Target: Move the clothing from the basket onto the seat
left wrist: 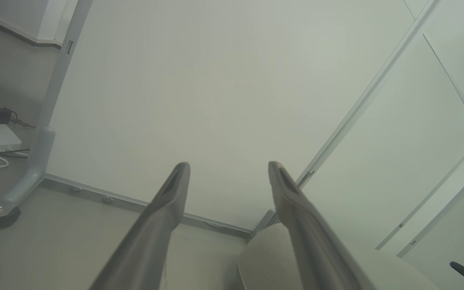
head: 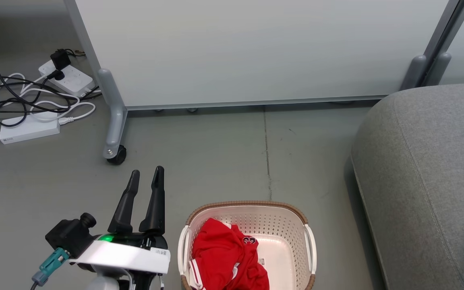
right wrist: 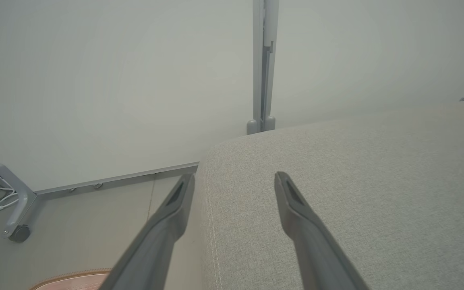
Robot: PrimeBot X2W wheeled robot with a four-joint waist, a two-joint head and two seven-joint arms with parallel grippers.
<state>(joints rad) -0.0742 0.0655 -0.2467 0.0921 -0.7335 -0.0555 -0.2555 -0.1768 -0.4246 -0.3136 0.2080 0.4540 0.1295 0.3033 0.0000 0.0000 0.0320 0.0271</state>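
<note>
The left gripper [head: 147,172], fingers spread and empty, hangs just left of the basket [head: 248,204]; the clothing [head: 224,257] heaps against its left wall (probably this arm's reach). The right gripper [right wrist: 234,177], likewise spread, hovers by a corner of the seat [right wrist: 336,181].

The floor [head: 216,161] is smooth and grey, with a thin dark line [head: 267,149] running down it from the back. A big white screen [head: 256,48] stands there on a grey leg [head: 113,108] with a small black wheel [head: 117,155]. To its left, black and white cables [head: 22,98] lie tangled around a white plug strip [head: 71,80] and a flat white box [head: 28,129].
</note>
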